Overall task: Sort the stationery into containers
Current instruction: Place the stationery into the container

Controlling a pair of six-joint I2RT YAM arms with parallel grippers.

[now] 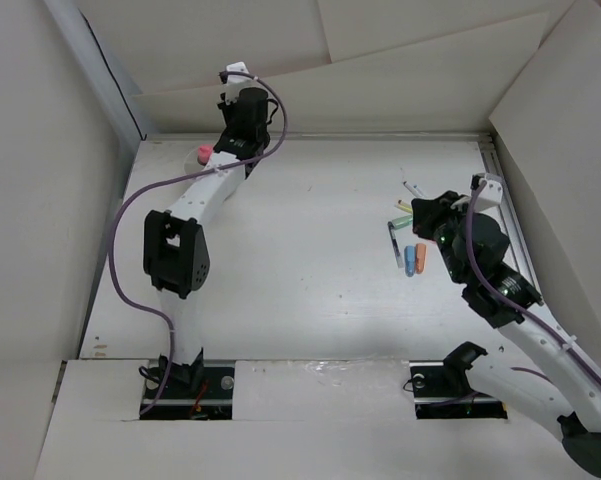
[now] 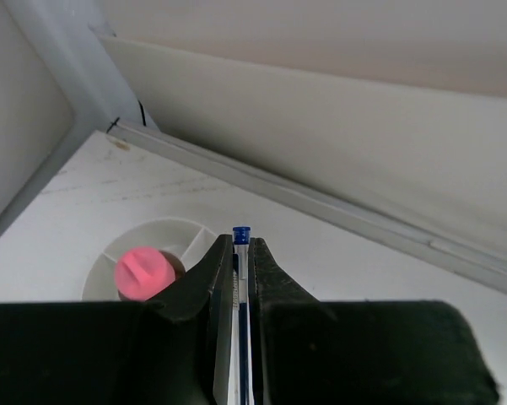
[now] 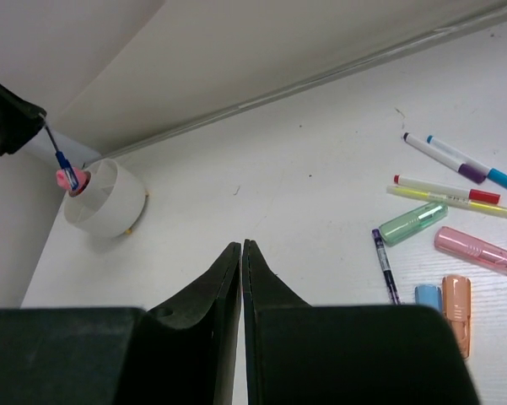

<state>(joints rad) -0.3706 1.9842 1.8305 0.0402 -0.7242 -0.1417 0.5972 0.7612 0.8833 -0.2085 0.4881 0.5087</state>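
Left fingers, clamped on a blue-capped pen, hang above the divided white cup in the bench's far-left corner, where a pink-capped tube sits. The drop likely needs a free compartment, then release. Right fingers, together and empty, hover near unsorted markers.

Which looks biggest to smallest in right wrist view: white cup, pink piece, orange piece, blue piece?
1. white cup, though farthest away
2. pink piece
3. orange piece
4. blue piece, lower end hidden, so its rank against orange is unsure
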